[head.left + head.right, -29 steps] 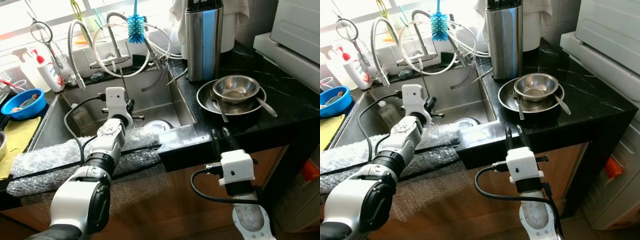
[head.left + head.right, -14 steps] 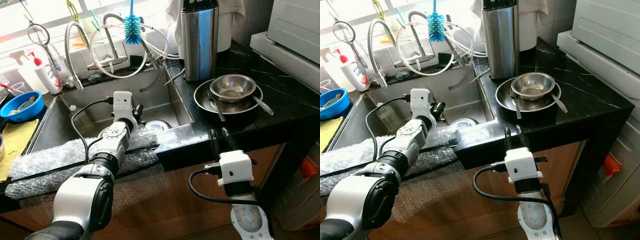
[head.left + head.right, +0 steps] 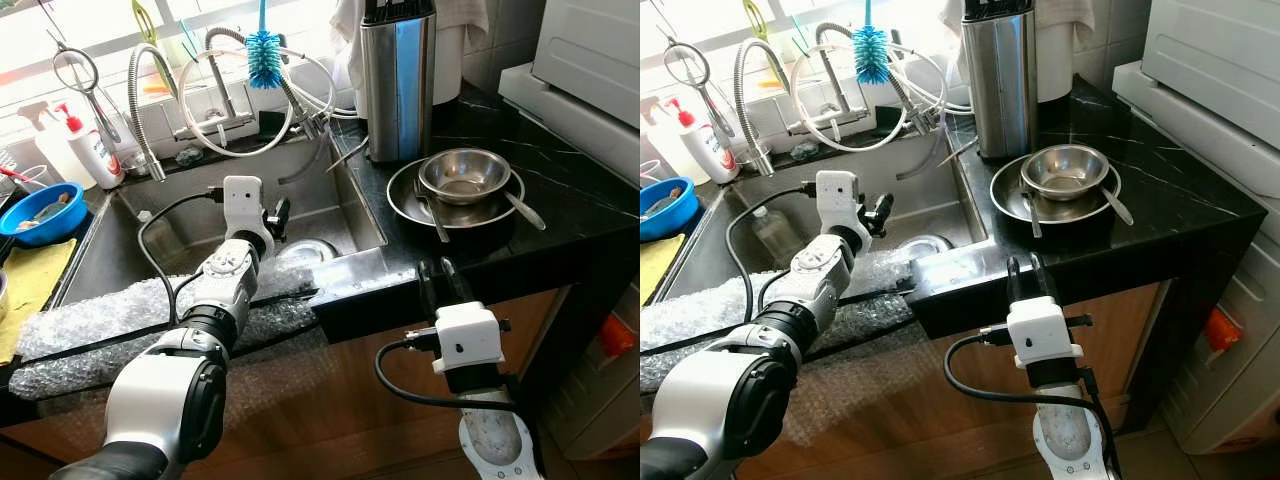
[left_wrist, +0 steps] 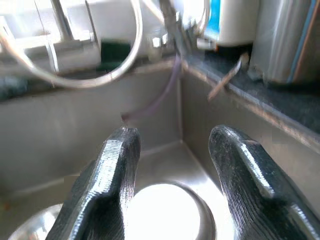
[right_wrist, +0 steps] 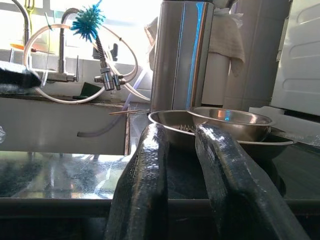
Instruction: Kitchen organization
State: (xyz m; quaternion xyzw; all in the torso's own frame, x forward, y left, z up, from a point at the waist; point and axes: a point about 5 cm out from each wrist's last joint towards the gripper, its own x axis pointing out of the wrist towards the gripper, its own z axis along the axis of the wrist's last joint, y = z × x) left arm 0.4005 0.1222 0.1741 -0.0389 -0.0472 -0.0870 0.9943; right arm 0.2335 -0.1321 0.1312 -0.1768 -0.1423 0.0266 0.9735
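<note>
- Two grippers are showing from the head: the left gripper [image 3: 272, 215] is reaching over the sink [image 3: 180, 215], the right gripper [image 3: 1022, 272] is waiting at the front edge of the counter [image 3: 1160, 200], where the bowl [image 3: 1065, 171] is sitting in a plate [image 3: 1008, 198].
- Left wrist: fingers [image 4: 107, 175] are gaping wide, gripping nothing, above the bright drain [image 4: 162, 210]; descending straight looks wisest, since the hose [image 4: 155, 102] is hanging close.
- Right wrist: fingers [image 5: 145, 165] are standing slightly apart, empty; the canister [image 5: 182, 50] is crowding the plate.
</note>
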